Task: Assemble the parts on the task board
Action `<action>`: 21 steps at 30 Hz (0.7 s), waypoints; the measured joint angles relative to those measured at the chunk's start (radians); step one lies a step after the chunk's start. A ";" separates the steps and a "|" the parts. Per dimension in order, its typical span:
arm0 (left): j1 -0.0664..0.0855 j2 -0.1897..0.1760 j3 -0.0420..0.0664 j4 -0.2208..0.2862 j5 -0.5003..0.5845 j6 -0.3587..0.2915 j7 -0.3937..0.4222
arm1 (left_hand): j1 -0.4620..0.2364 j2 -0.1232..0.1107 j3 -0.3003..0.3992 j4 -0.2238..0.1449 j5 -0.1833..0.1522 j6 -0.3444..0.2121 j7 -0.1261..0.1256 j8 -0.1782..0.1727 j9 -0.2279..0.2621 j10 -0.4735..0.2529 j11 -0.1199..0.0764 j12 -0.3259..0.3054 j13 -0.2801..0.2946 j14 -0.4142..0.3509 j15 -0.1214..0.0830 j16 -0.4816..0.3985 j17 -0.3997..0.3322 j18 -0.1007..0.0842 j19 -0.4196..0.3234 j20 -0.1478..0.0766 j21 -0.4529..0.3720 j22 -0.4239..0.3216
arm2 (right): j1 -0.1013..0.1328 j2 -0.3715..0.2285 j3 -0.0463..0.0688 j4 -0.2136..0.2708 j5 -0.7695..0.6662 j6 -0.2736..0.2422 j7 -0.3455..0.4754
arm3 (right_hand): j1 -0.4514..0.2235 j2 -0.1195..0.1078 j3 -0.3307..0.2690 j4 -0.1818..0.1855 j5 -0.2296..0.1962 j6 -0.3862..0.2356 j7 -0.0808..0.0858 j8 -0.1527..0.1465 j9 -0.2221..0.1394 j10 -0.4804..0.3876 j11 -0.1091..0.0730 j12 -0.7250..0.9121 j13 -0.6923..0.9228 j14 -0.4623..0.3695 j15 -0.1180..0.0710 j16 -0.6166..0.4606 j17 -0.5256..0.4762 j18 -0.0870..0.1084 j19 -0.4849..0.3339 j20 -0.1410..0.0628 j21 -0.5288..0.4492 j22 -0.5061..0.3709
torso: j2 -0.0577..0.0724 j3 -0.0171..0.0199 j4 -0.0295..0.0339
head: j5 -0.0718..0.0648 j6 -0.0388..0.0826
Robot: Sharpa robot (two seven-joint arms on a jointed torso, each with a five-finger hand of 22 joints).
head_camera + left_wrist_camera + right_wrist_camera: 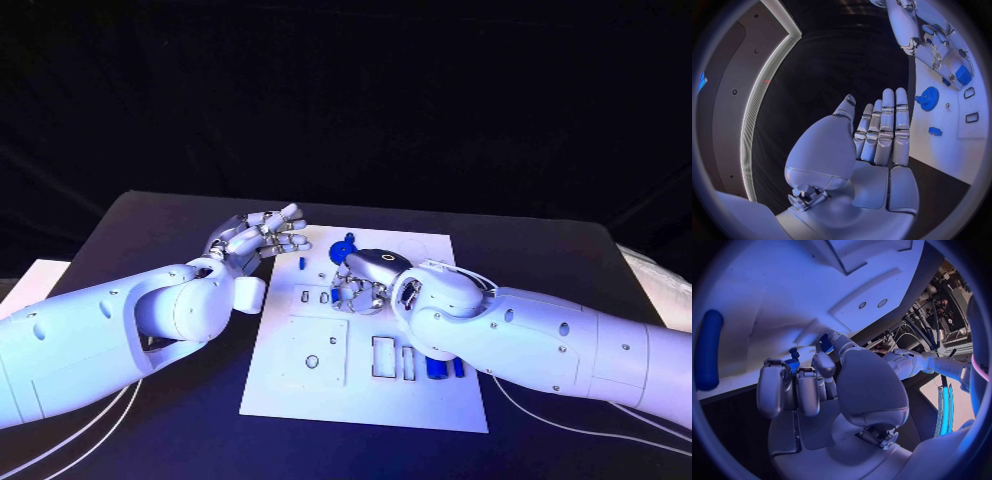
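Head view: right hand [364,282] low over the task board [361,400], fingers curled round a small blue part [792,363], apparently to seat it near the blue gear [342,250]. Left hand [263,236] raised just off the board's far left corner, fingers straight and pressed together, holding nothing, likely kept clear. More blue parts [444,368] at the board's near right.

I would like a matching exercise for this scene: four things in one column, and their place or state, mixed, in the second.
1. left hand
2. right hand
3. blue gear
4. task board

a. white plate on the black table
b. lies on the board's far part
c. over the board, fingers curled down at small blue parts
d. fingers straight, holding nothing, beside the board

Pairs: 1-d, 2-c, 3-b, 4-a
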 measured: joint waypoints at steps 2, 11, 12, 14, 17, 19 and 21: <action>0.000 0.000 0.000 0.000 0.000 0.000 0.000 | 0.001 0.001 0.000 0.000 0.000 0.000 0.000 0.000 0.000 0.000 0.000 0.000 0.000 0.000 0.000 0.000 0.000 0.000 0.000 0.000 0.000 0.000 | 0.000 0.000 0.000 0.000 -0.002 0.000 -0.001 | -0.005 -0.005 -0.002 0.002 0.000 -0.001 0.001 -0.005 0.000 -0.002 0.002 -0.004 -0.002 0.000 0.000 0.000 0.000 0.000 0.000 0.000 0.000 0.000 | 0.000 0.0000 -0.0002 | 0.000 0.000; 0.000 0.002 0.000 0.000 0.000 0.001 -0.001 | 0.001 0.001 0.000 0.000 0.000 0.000 0.000 0.000 0.000 0.000 0.000 0.000 0.000 0.000 0.000 0.000 0.000 0.000 0.000 0.000 0.000 0.001 | -0.001 0.001 -0.002 0.000 -0.003 -0.010 -0.005 | -0.048 -0.036 -0.047 0.028 -0.030 -0.042 0.013 -0.030 -0.006 -0.029 0.015 -0.042 -0.033 0.000 0.008 -0.004 0.000 0.000 -0.007 0.007 -0.004 -0.006 | 0.000 -0.0005 0.0000 | -0.002 0.000; 0.000 0.002 0.000 0.000 0.000 0.001 -0.001 | 0.001 0.001 0.000 0.000 0.000 0.000 0.000 0.000 0.000 0.000 0.000 0.000 0.000 0.000 0.000 0.000 0.000 0.000 0.000 0.000 0.000 0.001 | -0.001 0.000 -0.003 0.000 -0.003 -0.013 -0.006 | -0.050 -0.039 -0.051 0.032 -0.030 -0.047 0.015 -0.030 -0.007 -0.038 0.016 -0.055 -0.046 0.000 0.008 -0.004 0.000 0.000 -0.007 0.007 -0.004 -0.008 | 0.000 -0.0005 0.0000 | -0.002 0.000; 0.000 0.002 0.000 0.000 0.000 0.002 -0.001 | 0.001 0.001 0.000 0.000 0.000 0.000 0.000 0.000 0.000 0.000 0.000 0.000 0.000 0.000 0.000 0.000 0.000 0.000 0.000 0.000 0.001 0.001 | -0.003 -0.002 -0.004 0.001 -0.003 -0.025 -0.006 | -0.053 -0.041 -0.062 0.034 -0.034 -0.058 0.018 -0.036 -0.010 -0.054 0.018 -0.073 -0.063 0.000 0.008 -0.004 0.000 0.000 -0.007 0.007 -0.010 -0.011 | 0.000 -0.0005 0.0002 | -0.002 0.000; 0.000 0.003 0.000 0.000 0.000 0.002 -0.001 | 0.001 0.001 0.000 0.000 0.000 0.000 0.000 0.000 0.000 0.000 0.000 -0.003 0.000 0.001 -0.001 0.008 0.008 0.000 0.003 -0.003 0.012 0.004 | -0.009 -0.008 -0.007 0.009 -0.003 -0.049 -0.006 | -0.050 -0.044 -0.070 0.028 -0.034 -0.072 0.021 -0.043 -0.012 -0.076 0.022 -0.099 -0.087 0.000 0.015 -0.009 0.000 0.000 -0.011 0.011 -0.014 -0.019 | 0.000 -0.0003 0.0002 | -0.003 -0.001; 0.000 0.004 0.000 -0.001 0.000 0.002 -0.002 | 0.001 0.001 -0.001 -0.006 0.000 0.000 0.000 -0.004 0.000 0.000 0.000 -0.004 0.000 0.027 -0.008 0.031 0.023 0.000 0.024 -0.011 0.030 0.014 | -0.011 -0.014 -0.008 0.019 -0.002 -0.072 -0.006 | -0.043 -0.051 -0.079 0.031 -0.034 -0.078 0.024 -0.043 -0.015 -0.090 0.025 -0.112 -0.101 0.000 0.015 -0.009 0.000 0.000 -0.014 0.014 -0.016 -0.024 | 0.000 0.0000 0.0002 | -0.003 -0.001; 0.000 0.005 0.000 -0.001 0.000 0.002 -0.003 | 0.001 0.001 -0.001 -0.007 0.000 0.000 0.000 -0.004 0.000 0.004 -0.004 -0.005 0.000 0.059 -0.016 0.060 0.042 0.000 0.046 -0.019 0.051 0.025 | -0.012 -0.019 -0.008 0.030 -0.002 -0.095 -0.002 | -0.039 -0.055 -0.087 0.035 -0.034 -0.087 0.026 -0.043 -0.017 -0.095 0.027 -0.119 -0.109 0.000 0.015 -0.009 0.000 0.000 -0.014 0.014 -0.016 -0.026 | 0.000 0.0001 0.0002 | -0.003 -0.001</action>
